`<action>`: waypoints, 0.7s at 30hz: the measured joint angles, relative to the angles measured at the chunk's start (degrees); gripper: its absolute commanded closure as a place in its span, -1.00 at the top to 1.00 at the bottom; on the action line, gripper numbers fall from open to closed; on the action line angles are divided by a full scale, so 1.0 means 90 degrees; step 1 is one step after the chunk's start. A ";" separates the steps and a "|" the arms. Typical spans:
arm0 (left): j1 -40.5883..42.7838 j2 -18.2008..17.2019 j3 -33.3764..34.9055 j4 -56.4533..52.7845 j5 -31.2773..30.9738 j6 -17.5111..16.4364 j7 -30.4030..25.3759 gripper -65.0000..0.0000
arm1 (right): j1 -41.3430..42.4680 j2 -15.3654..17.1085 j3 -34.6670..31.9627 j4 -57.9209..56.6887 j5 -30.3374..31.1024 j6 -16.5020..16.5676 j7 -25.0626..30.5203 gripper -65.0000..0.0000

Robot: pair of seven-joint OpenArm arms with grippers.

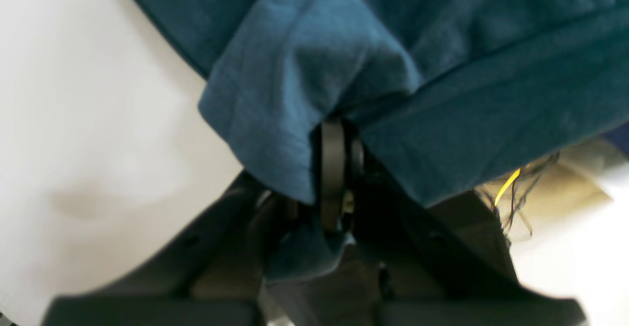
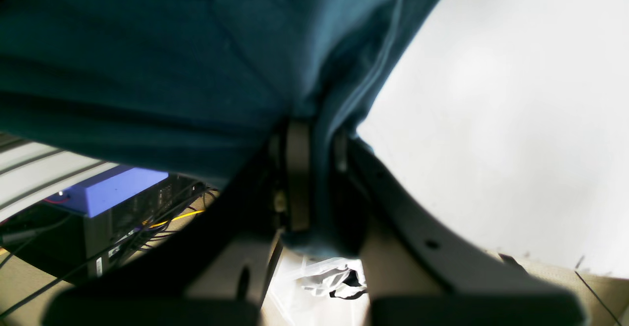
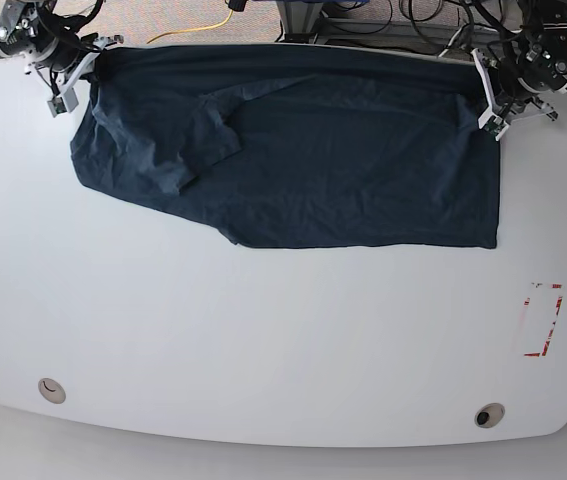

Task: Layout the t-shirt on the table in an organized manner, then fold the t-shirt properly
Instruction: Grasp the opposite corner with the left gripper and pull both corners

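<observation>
Along the counter's (image 3: 263, 340) far edge, we are pinching the t-shirt (image 3: 343, 160) at both far corners: right jaws (image 3: 63, 75) at the far-left corner, left jaws (image 3: 493, 100) at the far-right, both clenched on cloth. It is lying spread but rumpled, soft, light and limp, so hems and corners are looking like the best holds.

A blue box (image 2: 110, 191) sits beyond the far edge among tangled dark cables (image 2: 147, 227), with one yellow cable (image 3: 208, 22) trailing across the tan floor (image 3: 163, 15).
</observation>
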State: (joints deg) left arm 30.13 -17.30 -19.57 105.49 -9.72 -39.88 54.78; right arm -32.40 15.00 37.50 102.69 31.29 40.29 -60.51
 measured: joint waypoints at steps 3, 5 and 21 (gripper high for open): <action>-0.0022 -0.0027 0.0000 0.0000 -0.0022 -0.0007 0.0180 -0.52 | 0.0000 -0.0010 -0.0007 0.0002 0.0005 0.0002 0.0005 -0.94; -0.0034 -0.0024 -0.0002 0.0007 -0.0012 0.0024 0.0270 -0.22 | 0.0000 -0.0007 -0.0010 0.0000 0.0002 0.0005 0.0002 -0.94; -0.0299 -0.0255 -0.0015 0.0012 0.0063 -0.0015 0.0636 0.62 | 0.0097 0.0027 -0.0002 0.0000 -0.0024 0.0000 0.0002 -0.94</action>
State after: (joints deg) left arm 27.44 -19.59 -19.70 105.60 -9.15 -40.01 60.51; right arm -31.53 15.25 37.47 102.69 31.07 40.29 -60.49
